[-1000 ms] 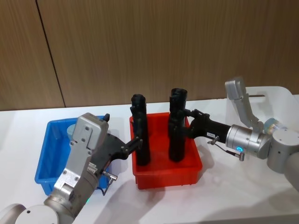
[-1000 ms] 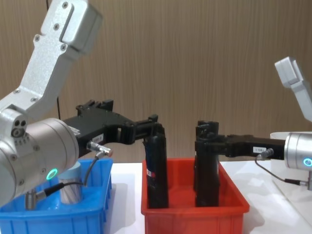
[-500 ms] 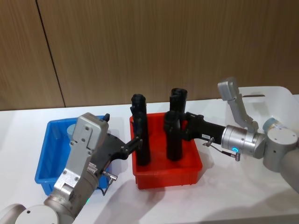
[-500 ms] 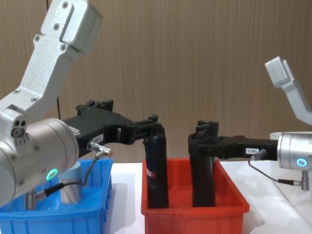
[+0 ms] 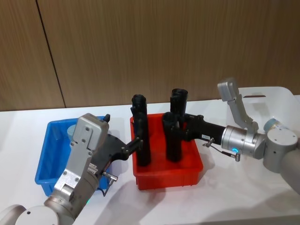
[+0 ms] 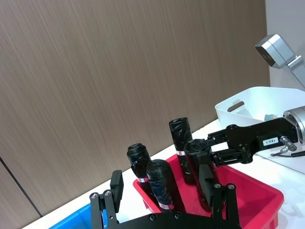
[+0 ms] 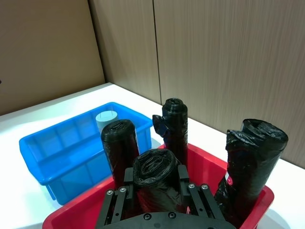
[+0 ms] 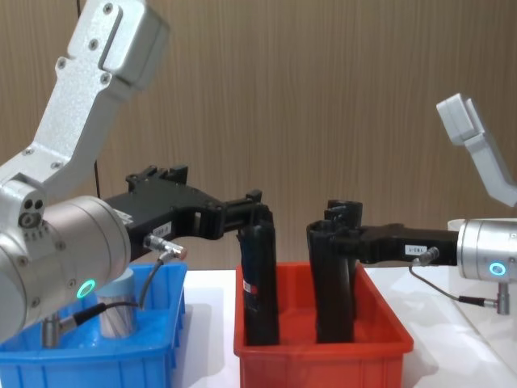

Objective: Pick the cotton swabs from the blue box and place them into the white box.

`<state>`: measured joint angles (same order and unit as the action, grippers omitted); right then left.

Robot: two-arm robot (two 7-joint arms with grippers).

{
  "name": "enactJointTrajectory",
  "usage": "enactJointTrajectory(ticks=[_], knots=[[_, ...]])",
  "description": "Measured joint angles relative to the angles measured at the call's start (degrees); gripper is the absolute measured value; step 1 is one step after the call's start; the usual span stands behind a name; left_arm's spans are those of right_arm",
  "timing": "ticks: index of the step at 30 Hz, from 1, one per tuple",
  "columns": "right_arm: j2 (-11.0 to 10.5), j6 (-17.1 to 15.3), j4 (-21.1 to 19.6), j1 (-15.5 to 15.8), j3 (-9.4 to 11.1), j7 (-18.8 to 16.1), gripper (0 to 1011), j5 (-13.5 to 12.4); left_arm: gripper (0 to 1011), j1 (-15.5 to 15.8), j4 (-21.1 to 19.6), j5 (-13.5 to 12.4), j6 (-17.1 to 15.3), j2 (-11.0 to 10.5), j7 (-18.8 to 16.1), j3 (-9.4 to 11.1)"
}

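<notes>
Cotton swabs [image 5: 73,129]: standing upright inside the blue box [image 5: 47,161], untouched, not yet lifted.

Change over the last second: right gripper [image 5: 174,127] shifted toward the left gripper [image 5: 137,143], closing on a black roll [image 5: 172,140] in the red bin [image 5: 187,174]. Roll base now seated low in the bin, nearer the bin's centre than a second ago. No movement at the left gripper or the swabs tub.

Meaning for the task, as a judgement: no progress on the transfer itself. Both grippers occupied over the red bin, handling rolls rather than swabs. Pick step still ahead; white box [image 5: 281,96] still waiting for the tub.

Right gripper state: closing on the black roll near its top, one finger on each side, as seen from the right wrist.

Left gripper state: spread wide, straddling a second black roll [image 6: 159,188] without visible contact.

Position of the swabs relative to each gripper:
- Behind and to the outer side of the left gripper, close beside the left forearm, below finger level.
- Well beyond the right gripper, past the red bin wall and past the rolls.

White box: behind the right gripper, beside the right forearm, on the opposite side of the worktop [image 5: 225,197] from the swabs.
</notes>
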<state>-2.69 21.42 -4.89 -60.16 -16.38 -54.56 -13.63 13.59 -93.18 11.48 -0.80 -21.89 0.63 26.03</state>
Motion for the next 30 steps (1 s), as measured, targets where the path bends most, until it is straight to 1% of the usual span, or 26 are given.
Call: enactJointTrajectory(ticks=[9, 14, 16, 17, 18, 19, 20, 21, 22, 23, 24, 26, 27, 29, 30], knots=[[-0.16, 1.47, -0.47, -0.14, 1.42, 0.92, 476, -0.56, 1004, 0.0, 0.0, 0.0, 0.0, 0.0, 0.0, 0.0], [-0.49, 2.2, -2.15, 0.05, 2.47, 2.1, 446, -1.21, 1004, 0.0, 0.0, 0.0, 0.0, 0.0, 0.0, 0.0], [-0.8, 2.11, -4.39, 0.86, 3.07, 2.87, 433, -1.5, 1004, 0.0, 0.0, 0.0, 0.0, 0.0, 0.0, 0.0], [-1.07, 1.6, -6.64, 1.76, 3.45, 3.53, 427, -1.74, 1004, 0.0, 0.0, 0.0, 0.0, 0.0, 0.0, 0.0], [-1.23, 1.22, -8.03, 2.35, 3.65, 3.86, 418, -1.84, 1004, 0.0, 0.0, 0.0, 0.0, 0.0, 0.0, 0.0], [-1.67, 0.07, -11.6, 3.94, 4.07, 4.81, 418, -2.02, 1004, 0.0, 0.0, 0.0, 0.0, 0.0, 0.0, 0.0], [-1.67, 0.07, -11.6, 3.94, 4.07, 4.81, 411, -2.02, 1004, 0.0, 0.0, 0.0, 0.0, 0.0, 0.0, 0.0], [-2.09, -1.04, -14.88, 5.41, 4.42, 5.69, 399, -2.27, 1004, 0.0, 0.0, 0.0, 0.0, 0.0, 0.0, 0.0], [-2.28, -1.76, -16.5, 6.12, 4.58, 6.31, 399, -2.35, 1004, 0.0, 0.0, 0.0, 0.0, 0.0, 0.0, 0.0], [-2.69, -2.89, -20.07, 7.73, 4.95, 7.21, 389, -2.51, 1004, 0.0, 0.0, 0.0, 0.0, 0.0, 0.0, 0.0], [-2.81, -3.45, -21.01, 8.13, 5.05, 7.69, 383, -2.63, 1004, 0.0, 0.0, 0.0, 0.0, 0.0, 0.0, 0.0], [-3.2, -4.66, -24.32, 9.64, 5.41, 8.84, 378, -2.76, 1004, 0.0, 0.0, 0.0, 0.0, 0.0, 0.0, 0.0], [-3.54, -5.61, -27.11, 10.87, 5.71, 9.88, 367, -2.82, 1004, 0.0, 0.0, 0.0, 0.0, 0.0, 0.0, 0.0], [-3.94, -6.72, -30.09, 12.16, 6.03, 11.1, 358, -2.94, 1004, 0.0, 0.0, 0.0, 0.0, 0.0, 0.0, 0.0], [-4.27, -7.66, -32.68, 13.3, 6.32, 12.23, 352, -3.09, 1004, 0.0, 0.0, 0.0, 0.0, 0.0, 0.0, 0.0]])
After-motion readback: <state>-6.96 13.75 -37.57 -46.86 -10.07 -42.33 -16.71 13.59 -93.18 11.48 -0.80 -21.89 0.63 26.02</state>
